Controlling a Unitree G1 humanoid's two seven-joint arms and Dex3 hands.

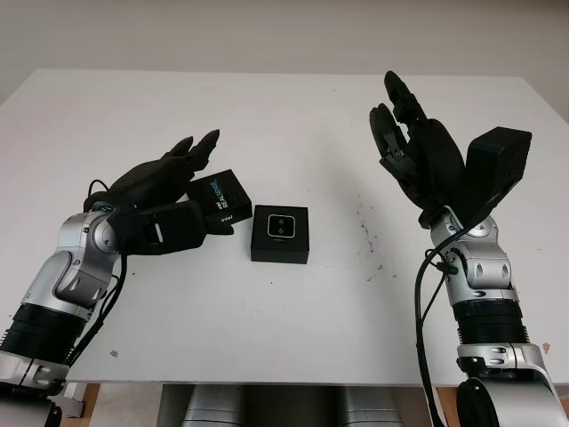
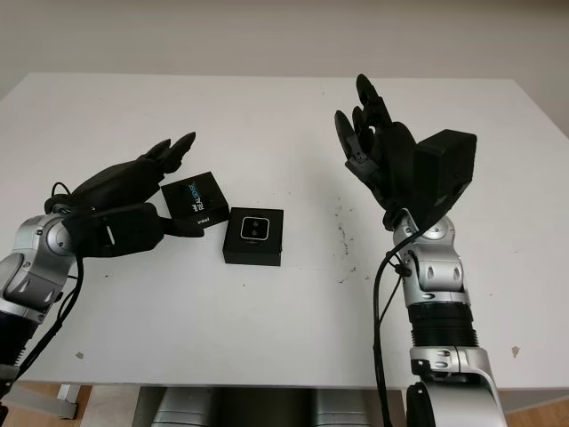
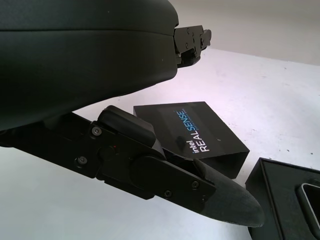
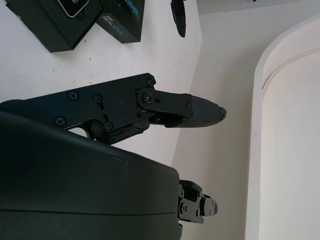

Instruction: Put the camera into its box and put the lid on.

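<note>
An open black box sits mid-table with the small silver-faced camera lying inside it. Just left of it, the black lid printed "Intel RealSense" rests tilted on the table. My left hand is open around the lid, fingers arched above it and the thumb low along its near side; no firm hold shows. In the left wrist view the lid stands free on the table beside the box. My right hand is open, raised above the table's right side, well away from the box.
The white table carries a few small dark specks right of the box. Its near edge runs beneath both arms. A pale wall rises behind the far edge.
</note>
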